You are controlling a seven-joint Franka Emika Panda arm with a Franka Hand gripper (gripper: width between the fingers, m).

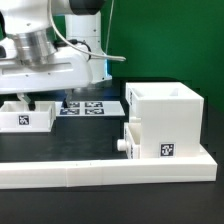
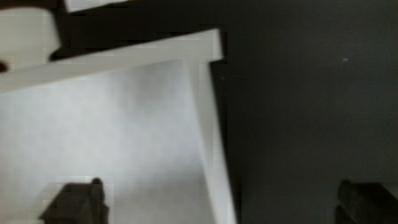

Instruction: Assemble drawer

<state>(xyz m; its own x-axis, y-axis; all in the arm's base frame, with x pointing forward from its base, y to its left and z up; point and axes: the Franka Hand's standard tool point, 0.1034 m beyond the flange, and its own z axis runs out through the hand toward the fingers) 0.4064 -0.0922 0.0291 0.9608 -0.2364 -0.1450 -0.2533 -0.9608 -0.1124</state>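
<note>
The drawer's tall white housing (image 1: 165, 118) stands at the exterior view's right, and one knobbed tray (image 1: 131, 140) sits low against its side. The second tray (image 1: 27, 114), white with a black-and-white tag, lies at the exterior view's left. My gripper (image 1: 30, 98) hangs right over this tray. In the wrist view the tray (image 2: 107, 140) fills one half, with its side wall (image 2: 215, 130) running between my fingers. My gripper (image 2: 219, 203) is open: one fingertip (image 2: 75, 203) is over the tray's inside, the other over the black table. It holds nothing.
The marker board (image 1: 92, 106) lies flat behind, between the tray and the housing. The low white L-shaped border wall (image 1: 90, 176) runs along the front and past the housing. The table (image 1: 70, 145) is black.
</note>
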